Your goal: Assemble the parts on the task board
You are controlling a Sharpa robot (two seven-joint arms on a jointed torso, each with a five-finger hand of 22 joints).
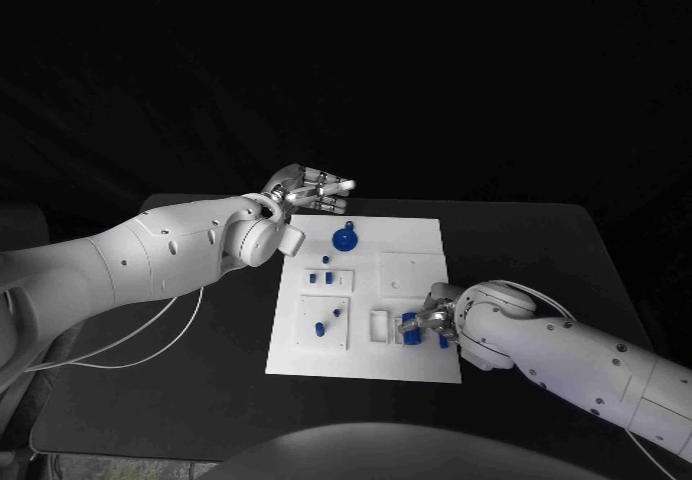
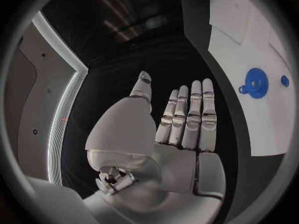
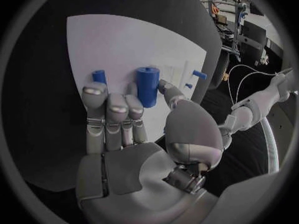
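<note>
Right hand [image 1: 437, 322] at board's [image 1: 411, 232] near right; wrist view shows its fingers [image 3: 95, 100] pinching a blue cylinder [image 3: 147, 86]. Left hand [image 1: 309, 189] flat, fingers together, holding nothing, beyond far-left corner near gear [image 1: 345, 239].

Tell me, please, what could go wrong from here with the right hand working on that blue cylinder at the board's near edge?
The right hand has its fingers at the blue cylinder, though a firm grip isn't plain; it might tip or slip. A smaller blue peg stands close by the fingers and could be knocked. The left hand hovers open off the task board's far corner, so nothing steadies the board if it gets pushed.
</note>
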